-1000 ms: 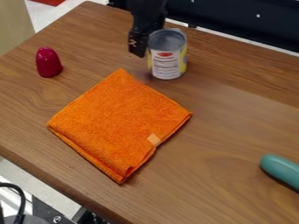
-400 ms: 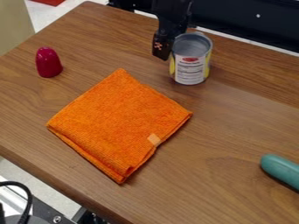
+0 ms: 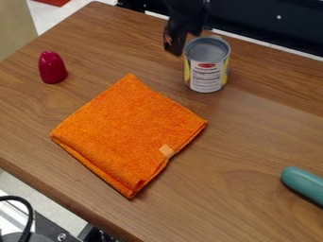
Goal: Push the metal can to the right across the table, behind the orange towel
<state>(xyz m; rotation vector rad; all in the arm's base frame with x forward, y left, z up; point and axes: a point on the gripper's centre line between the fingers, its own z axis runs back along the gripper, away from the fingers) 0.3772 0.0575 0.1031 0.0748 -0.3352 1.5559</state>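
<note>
far left on the wooden table (image 3: 252, 137) i've got a dark pink rounded thing (image 3: 52, 67), upright, well apart from the rest. next, orange cloth (image 3: 129, 134), folded and flat, small pale tag near its right corner. then my gripper (image 3: 180, 43), hanging down at the upper left side of the can (image 3: 206, 66), tips near rim height. contact with the can: can't tell. fingers: open. can stands upright on the table, label toward the camera, beyond the cloth's upper right edge and not touching it. far right, teal rounded thing (image 3: 305, 183), cut off by the view's edge. step in hand looks like work on the can, either lining up on it or backing off; can't say which. if gripping, next move needs fingers spread around the can, then lowered evenly; if leaving, i'd go straight up, clear of the rim, so it doesn't tip.
</note>
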